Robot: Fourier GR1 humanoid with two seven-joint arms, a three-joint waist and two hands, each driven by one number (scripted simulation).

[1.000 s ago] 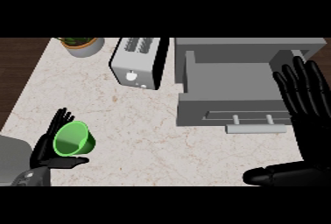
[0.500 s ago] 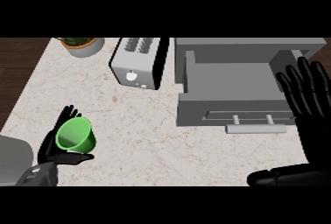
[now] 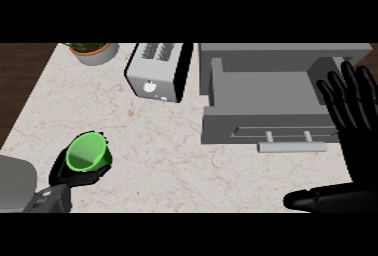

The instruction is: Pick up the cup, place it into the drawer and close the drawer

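The left hand (image 3: 77, 172) sits at the lower left of the head view, its fingers and thumb curled round the green cup (image 3: 88, 151). The cup is tilted, its open mouth facing up and toward the viewer, and it hides most of the palm. Whether the cup's base touches the counter (image 3: 155, 150) cannot be told. The grey left forearm runs off the bottom left corner.

The right hand (image 3: 354, 107) stands at the right edge, fingers straight and spread, pointing up the view, holding nothing. It overlaps the right side of the drawer (image 3: 266, 95), and its forearm comes in dark from the lower right.

The drawer is pulled open, a grey box with a bare inside; its front panel carries a bar handle (image 3: 291, 146) facing the robot. Left of it stands a toaster (image 3: 155, 72), and in the far left corner a potted plant (image 3: 92, 50). The cup is well apart from the drawer, across the pale marbled counter.
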